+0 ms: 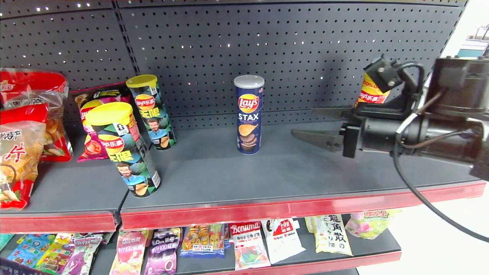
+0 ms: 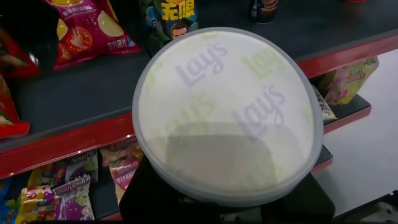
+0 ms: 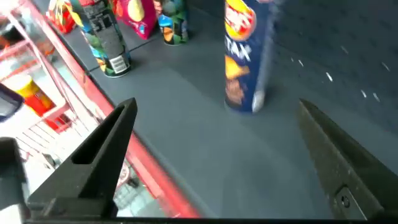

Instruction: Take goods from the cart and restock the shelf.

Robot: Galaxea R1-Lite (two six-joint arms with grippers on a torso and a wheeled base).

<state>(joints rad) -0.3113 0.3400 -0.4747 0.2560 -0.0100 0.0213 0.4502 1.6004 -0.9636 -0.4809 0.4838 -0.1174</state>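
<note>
1 blue chip can (image 1: 248,114) stands upright near the middle of the shelf (image 1: 290,172), closer to the back panel than to the red front edge, with its grey lid on. The right gripper (image 1: 303,122) hovers low over the shelf towards its right end, apart from this can, its fingers spread wide with nothing between them. A 2nd can, seen from above by its pale round lid (image 2: 227,118), is clamped in the left gripper (image 2: 230,208) out in front of the shelf's red front edge; its fingers are hidden under the lid. Towards the left end stand 2 green-and-black cans with yellow lids, 1 near the front edge (image 1: 122,149) and 1 farther back (image 1: 151,110), with a pink bag (image 1: 89,126) behind the front one, to the left of the rear one. Red snack bags (image 1: 23,126) crowd the left end. A lower shelf (image 1: 344,263) carries rows of small packets
</note>
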